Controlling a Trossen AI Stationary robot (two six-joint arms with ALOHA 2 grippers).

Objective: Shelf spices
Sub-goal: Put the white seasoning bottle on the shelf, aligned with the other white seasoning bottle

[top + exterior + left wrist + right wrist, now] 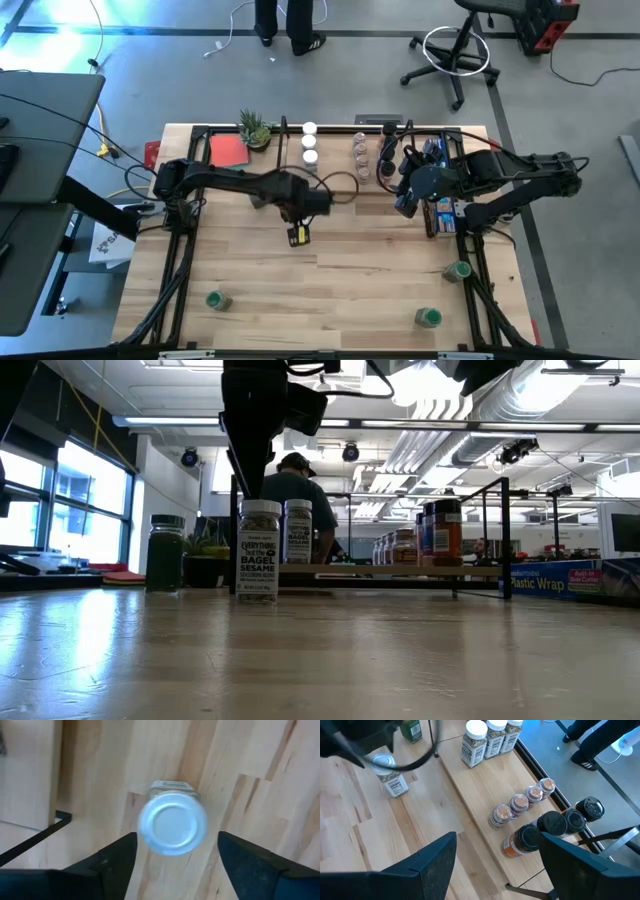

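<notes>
Hovering right over a white-capped spice jar (172, 824), the left gripper (172, 865) has its two dark fingers spread wide, one on each side of the cap and not touching it. That jar stands upright on the bare wooden table (330, 285), just in front of the shelf (345, 165) near the middle. In the low view its label reads "Everything But The Bagel Sesame" (259, 550), with the left arm hanging straight above it.

On the shelf itself, at the back of the table, there's a row of three white-lidded jars (488, 739), then a row of four clear jars with brownish stuff inside (520, 805), then a bunch of black-topped jars (555, 827) closest to the right-hand end rail. At least one of those has orange contents.

The right gripper (495, 865) sits up in the air over the right end of the shelf, fingers apart, nothing between them.

Three green-topped jars are well away from the shelf at the front of the table: one front left (217, 300), one front right (430, 317), and one near the right edge (458, 271). The small potted plant (254, 129) sits at the shelf's left end beside a red thing (229, 151), and a long blue box (441, 205) lies under the right arm.
</notes>
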